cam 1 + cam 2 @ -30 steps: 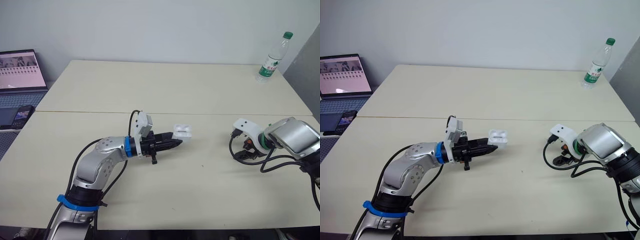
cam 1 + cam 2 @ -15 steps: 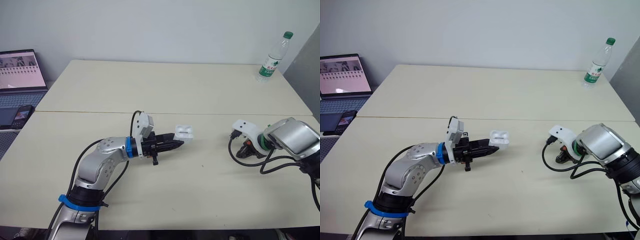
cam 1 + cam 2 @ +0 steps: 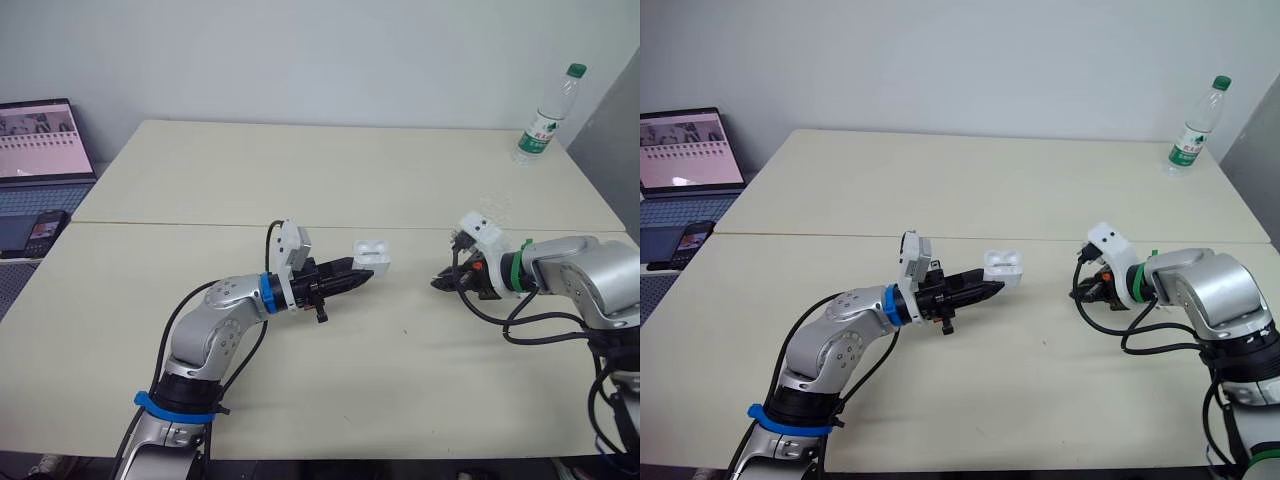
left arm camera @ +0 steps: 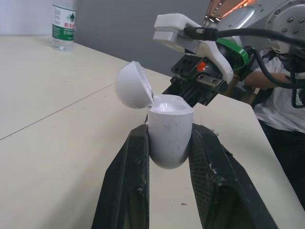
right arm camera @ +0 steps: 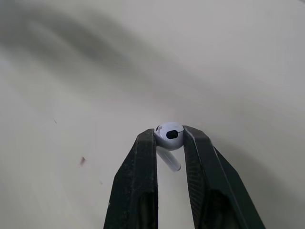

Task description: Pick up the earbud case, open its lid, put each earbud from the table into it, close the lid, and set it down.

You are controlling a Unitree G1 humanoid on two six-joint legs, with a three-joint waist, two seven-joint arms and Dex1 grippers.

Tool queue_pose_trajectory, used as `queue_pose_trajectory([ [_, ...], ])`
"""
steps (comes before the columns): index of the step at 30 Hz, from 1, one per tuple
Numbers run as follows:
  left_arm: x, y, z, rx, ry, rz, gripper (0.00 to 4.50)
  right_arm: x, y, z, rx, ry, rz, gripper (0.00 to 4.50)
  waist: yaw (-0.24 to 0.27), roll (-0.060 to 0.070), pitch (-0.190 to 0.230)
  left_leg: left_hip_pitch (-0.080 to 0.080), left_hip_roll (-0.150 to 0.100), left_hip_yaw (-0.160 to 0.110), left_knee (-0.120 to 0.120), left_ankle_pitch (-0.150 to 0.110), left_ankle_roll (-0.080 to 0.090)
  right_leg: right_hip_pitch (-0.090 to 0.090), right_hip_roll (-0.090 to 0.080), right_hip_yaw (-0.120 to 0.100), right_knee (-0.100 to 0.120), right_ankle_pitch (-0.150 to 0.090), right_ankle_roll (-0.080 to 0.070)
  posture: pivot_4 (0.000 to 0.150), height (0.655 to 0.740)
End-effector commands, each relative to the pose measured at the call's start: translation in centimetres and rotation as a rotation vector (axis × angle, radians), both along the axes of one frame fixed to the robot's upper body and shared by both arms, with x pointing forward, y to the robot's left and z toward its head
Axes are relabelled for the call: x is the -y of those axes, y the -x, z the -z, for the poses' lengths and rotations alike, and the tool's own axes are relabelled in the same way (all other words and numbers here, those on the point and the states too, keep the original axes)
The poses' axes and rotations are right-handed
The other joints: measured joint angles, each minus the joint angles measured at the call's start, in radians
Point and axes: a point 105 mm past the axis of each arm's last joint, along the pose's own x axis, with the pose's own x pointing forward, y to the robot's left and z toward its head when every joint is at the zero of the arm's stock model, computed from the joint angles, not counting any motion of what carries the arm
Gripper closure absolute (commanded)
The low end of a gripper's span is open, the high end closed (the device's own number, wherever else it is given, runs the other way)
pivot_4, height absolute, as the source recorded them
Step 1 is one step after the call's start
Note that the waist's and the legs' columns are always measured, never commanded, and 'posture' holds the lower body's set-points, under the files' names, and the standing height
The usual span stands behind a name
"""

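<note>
A water bottle (image 3: 548, 112) stands at the far right corner of the cream table (image 3: 330, 180). An open laptop (image 3: 40, 150) with a phone (image 3: 42, 228) lying by it sits beyond the table's left edge. All three are well apart from both grippers. The left gripper (image 3: 362, 276) is clamped narrowly on the lower half of the white earbud case (image 3: 371, 257), holding it upright near the middle of the table with its lid (image 4: 133, 86) tipped back open. The right gripper (image 5: 169, 136), to the right of the case and pointing toward it, pinches a white earbud (image 5: 169, 134) between its fingertips, stem hanging below them. Earbud and case are near but apart. Compared with a second ago, the right arm has swung left, bringing its gripper much closer to the case, and the left gripper has carried the case slightly to the right.
</note>
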Motion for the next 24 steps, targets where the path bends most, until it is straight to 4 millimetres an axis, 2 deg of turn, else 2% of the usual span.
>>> queue_pose_trajectory([
  [1, -0.3, -1.3, -1.1, 0.066, 0.025, -0.077, 3.72, -0.1, -0.6, -3.6, 0.2, -0.158, 0.062, 4.1, -0.001, 0.0, 0.0, 0.0, 0.0, 0.0, 0.0, 0.0, 0.0, 0.0, 0.0, 0.0, 0.0, 0.0, 0.0, 0.15, 0.7362],
  [6, -0.1, -2.9, -1.7, 0.09, 0.056, -0.159, 3.72, -2.6, -0.7, -7.4, 0.462, -0.467, 0.074, 4.1, -0.002, 0.0, 0.0, 0.0, 0.0, 0.0, 0.0, 0.0, 0.0, 0.0, 0.002, 0.0, 0.0, 0.001, 0.001, 0.15, 0.7362],
  [11, 0.6, -3.8, -1.8, 0.118, 0.061, -0.213, 3.72, -5.2, 0.1, -9.2, 0.53, -0.753, 0.132, 4.1, -0.002, 0.001, -0.001, 0.0, 0.001, 0.0, -0.001, 0.0, 0.0, 0.0, 0.002, 0.0, 0.001, 0.001, 0.001, 0.15, 0.7362],
  [17, 1.3, -4.8, -2.3, 0.15, 0.081, -0.258, 3.72, -7.6, 0.5, -9.7, 0.514, -0.893, 0.148, 4.1, -0.002, 0.001, -0.001, 0.0, -0.001, 0.001, 0.0, 0.0, 0.0, 0.0, 0.0, 0.0, 0.001, 0.002, 0.001, 0.15, 0.7362],
  [24, 1.4, -5.0, -3.3, 0.179, 0.125, -0.264, 3.72, -10.1, 1.0, -8.8, 0.502, -0.918, 0.146, 4.1, -0.002, 0.001, -0.001, 0.0, 0.0, 0.001, -0.001, 0.0, 0.0, -0.001, 0.001, 0.0, 0.001, 0.002, 0.001, 0.15, 0.7362],
])
